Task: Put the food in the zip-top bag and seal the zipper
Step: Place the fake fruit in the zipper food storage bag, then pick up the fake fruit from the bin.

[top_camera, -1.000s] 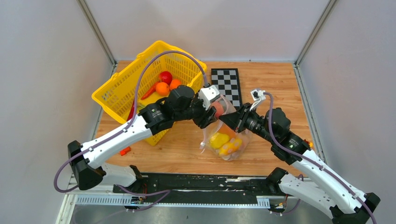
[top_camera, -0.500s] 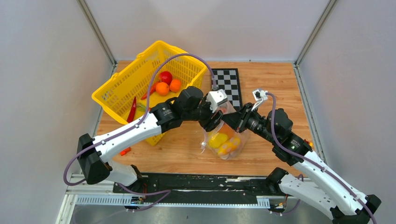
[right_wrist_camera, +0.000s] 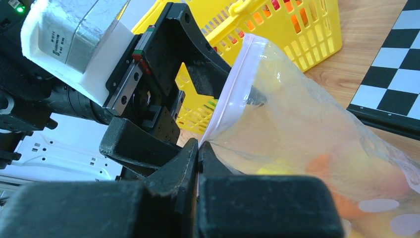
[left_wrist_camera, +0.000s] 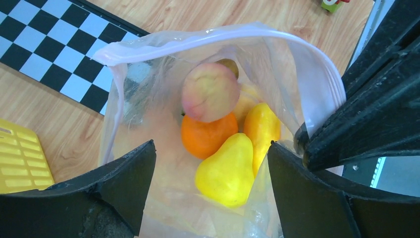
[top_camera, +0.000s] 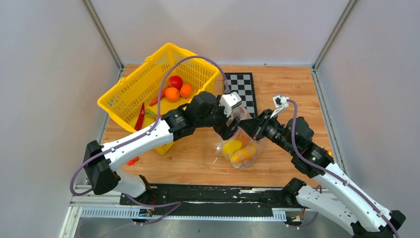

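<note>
Peach [left_wrist_camera: 210, 91] has dropped into zip-top bag [left_wrist_camera: 141, 96] — below spread left pincer [left_wrist_camera: 210, 151].

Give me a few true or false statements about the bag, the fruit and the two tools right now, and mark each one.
1. The zip-top bag has its mouth open. True.
2. The left tool holds the pale peach. False: its jaws stand wide and empty, and the peach lies in the bag on top of the orange.
3. The right tool is shut on the bag's zipper edge. True.
4. The yellow basket has nothing in it. False: it holds a red piece and orange ones.
5. A yellow pear is in the bag. True.
</note>
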